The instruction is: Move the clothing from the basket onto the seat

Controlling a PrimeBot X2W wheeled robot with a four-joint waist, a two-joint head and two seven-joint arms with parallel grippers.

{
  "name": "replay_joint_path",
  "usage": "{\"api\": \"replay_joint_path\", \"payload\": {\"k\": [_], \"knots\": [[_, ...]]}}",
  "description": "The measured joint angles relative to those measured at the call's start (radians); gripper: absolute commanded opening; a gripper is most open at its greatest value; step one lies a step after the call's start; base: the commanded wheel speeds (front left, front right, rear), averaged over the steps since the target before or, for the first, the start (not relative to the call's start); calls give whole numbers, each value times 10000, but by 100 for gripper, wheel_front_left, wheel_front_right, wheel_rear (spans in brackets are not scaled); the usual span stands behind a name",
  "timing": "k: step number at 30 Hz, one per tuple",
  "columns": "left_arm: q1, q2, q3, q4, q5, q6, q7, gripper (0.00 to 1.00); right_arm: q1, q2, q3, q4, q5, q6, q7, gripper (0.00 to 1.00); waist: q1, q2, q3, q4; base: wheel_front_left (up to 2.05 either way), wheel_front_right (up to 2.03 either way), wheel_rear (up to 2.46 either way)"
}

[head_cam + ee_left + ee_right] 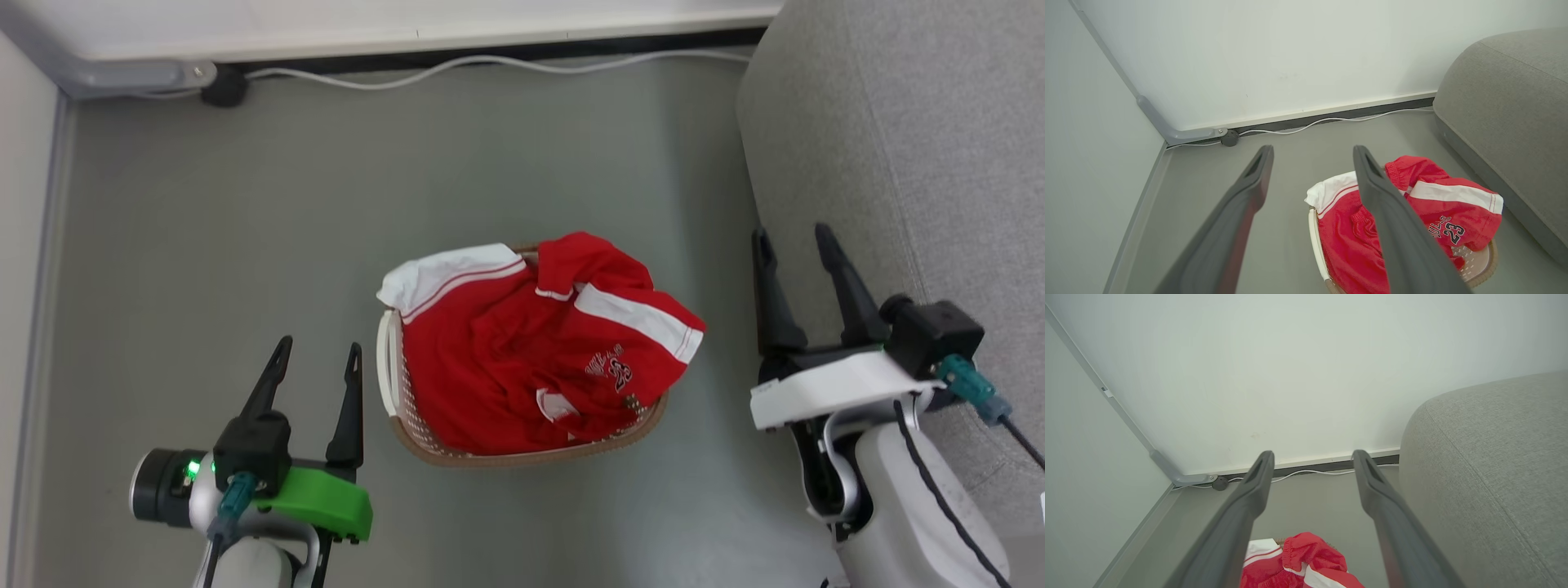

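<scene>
The clothing (506,367) lies in a loose heap in the basket (522,460), which stands on the grey floor (245,245) between the 2 grippers. The red fabric covers most of the basket and hangs over its far rim and its right rim. A white band and a printed 23 face up. The seat (898,147) is to the right of the basket, near it but not touching it. The left gripper (318,347) hovers just to the left of the basket. Its 2 fingers are spread wide and hold nothing. The right gripper (792,233) hovers to the right of the basket, close beside the front of the seat. Its jaws are also wide apart and hold nothing. A white cable (457,69) runs along the foot of the wall behind the basket.
</scene>
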Motion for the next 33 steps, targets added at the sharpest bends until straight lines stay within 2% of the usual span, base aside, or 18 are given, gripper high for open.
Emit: {"api": "replay_joint_path", "payload": {"k": [13,25,33], "knots": [[-2053,-50,-936,1271,558,-286,61,100,-1502,-52,-575,-675,-90,-71,-2,100,1,0,1812,-475,0,0,0],[-3829,-90,-1191,2061,807,-384,267,100,-2913,-27,-715,-1131,-90,-19,-29,100,0,0,3374,-890,0,0,0],[-5110,-115,-1338,2525,884,-631,414,100,-3487,-4,-865,-1350,-88,15,-31,100,1,0,4514,-1228,0,0,0]]}}
